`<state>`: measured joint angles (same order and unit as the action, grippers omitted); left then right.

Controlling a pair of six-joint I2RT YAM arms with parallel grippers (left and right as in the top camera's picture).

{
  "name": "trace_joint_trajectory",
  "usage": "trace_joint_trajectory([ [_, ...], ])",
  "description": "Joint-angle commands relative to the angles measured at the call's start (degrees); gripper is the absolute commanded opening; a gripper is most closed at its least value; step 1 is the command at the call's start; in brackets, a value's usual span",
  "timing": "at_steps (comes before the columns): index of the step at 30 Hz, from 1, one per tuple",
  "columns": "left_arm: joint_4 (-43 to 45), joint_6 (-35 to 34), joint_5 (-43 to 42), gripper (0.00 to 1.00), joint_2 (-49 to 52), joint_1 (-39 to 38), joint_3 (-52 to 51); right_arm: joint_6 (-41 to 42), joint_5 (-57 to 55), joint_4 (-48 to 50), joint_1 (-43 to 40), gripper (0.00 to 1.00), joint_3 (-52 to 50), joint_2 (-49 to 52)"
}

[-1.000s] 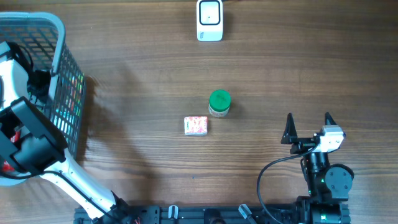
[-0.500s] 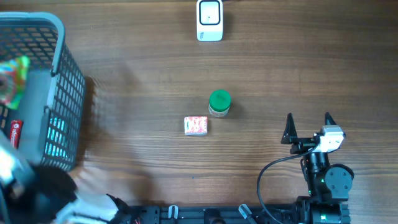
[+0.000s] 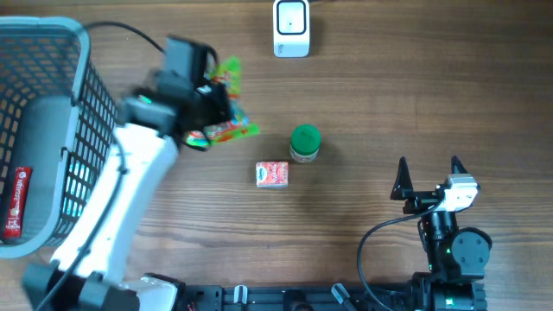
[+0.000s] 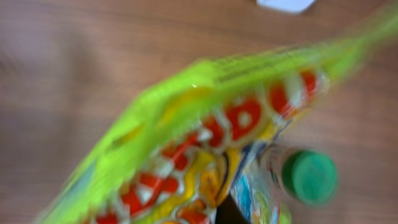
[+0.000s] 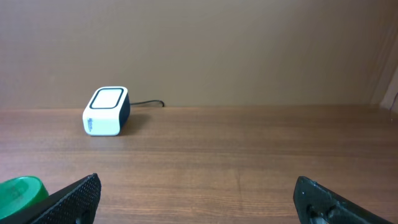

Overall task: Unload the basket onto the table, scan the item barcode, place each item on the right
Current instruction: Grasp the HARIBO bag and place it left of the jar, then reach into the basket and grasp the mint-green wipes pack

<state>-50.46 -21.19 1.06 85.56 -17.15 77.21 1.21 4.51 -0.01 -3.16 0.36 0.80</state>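
My left gripper (image 3: 210,111) is shut on a bright green snack bag (image 3: 233,128) with red and yellow print, held in the air left of the table's middle. In the left wrist view the blurred bag (image 4: 186,124) fills the picture and hides the fingers. No barcode shows on it. The white scanner (image 3: 291,28) stands at the far edge, up and to the right of the bag, and shows again as the scanner (image 5: 106,111) in the right wrist view. My right gripper (image 3: 428,171) rests open near the front right, nothing between its fingers.
A green-lidded jar (image 3: 304,142) and a small pink box (image 3: 272,174) sit mid-table, just right of the held bag. A grey mesh basket (image 3: 52,34) stands at the left edge with a red packet (image 3: 15,203) inside. The scanner's cable runs off the far edge.
The left arm has swung out of the basket and rightward over the table, carrying the green bag. The right arm has not moved.
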Motion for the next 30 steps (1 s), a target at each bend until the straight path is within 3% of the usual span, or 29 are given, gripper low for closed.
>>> trace_joint_trajectory([
  [1,9.7,-4.15,3.48,0.04,1.29,-2.54,-14.71,0.37,0.44,0.15,-0.09,1.0,-0.07,-0.37],
  [4,16.55,-6.93,3.32,0.04,1.99,-2.56,-22.88,0.37,0.44,0.15,-0.09,1.0,-0.07,-0.37],
  [7,18.25,-6.51,3.32,0.04,1.99,-2.56,-23.74,0.37,0.44,0.17,-0.09,1.0,-0.07,-0.37],
  [8,19.3,-6.43,3.32,0.1,1.73,-2.56,-23.41,0.37,0.44,0.15,-0.09,1.0,-0.07,-0.37],
  [9,19.71,-6.19,3.37,0.63,1.11,-2.56,-22.01,0.39,0.44,0.15,-0.09,1.0,-0.07,-0.37],
  [10,18.99,-6.05,3.34,1.0,0.31,-2.56,-19.8,0.39,0.44,0.15,-0.09,1.0,-0.07,-0.37],
  [13,12.83,-2.47,4.28,1.0,-3.43,-2.56,-5.53,0.37,0.44,0.15,-0.09,1.0,-0.07,-0.37],
  [15,7.65,-1.05,10.27,1.0,-5.49,-2.43,6.88,0.39,0.44,0.15,-0.09,1.0,-0.07,-0.37],
  [18,3.91,-1.03,28.02,1.0,-8.92,-0.9,21.24,0.37,0.44,0.15,-0.09,1.0,-0.07,-0.37],
  [21,3.89,-2.4,44.76,1.0,-13.57,4.17,23.3,0.35,0.44,0.15,-0.09,1.0,-0.07,-0.37],
  [22,2.4,-4.09,46.23,1.0,-14.38,6.97,23.3,0.37,0.44,0.15,-0.09,1.0,-0.07,-0.37],
  [25,-7.74,-17.42,42.64,1.0,-13.7,21.55,23.15,0.37,0.44,0.15,-0.09,1.0,-0.07,-0.37],
  [30,-11.19,-21.49,16.09,1.0,-5.55,45.88,23.15,0.37,0.44,0.17,-0.09,1.0,-0.07,-0.37],
])
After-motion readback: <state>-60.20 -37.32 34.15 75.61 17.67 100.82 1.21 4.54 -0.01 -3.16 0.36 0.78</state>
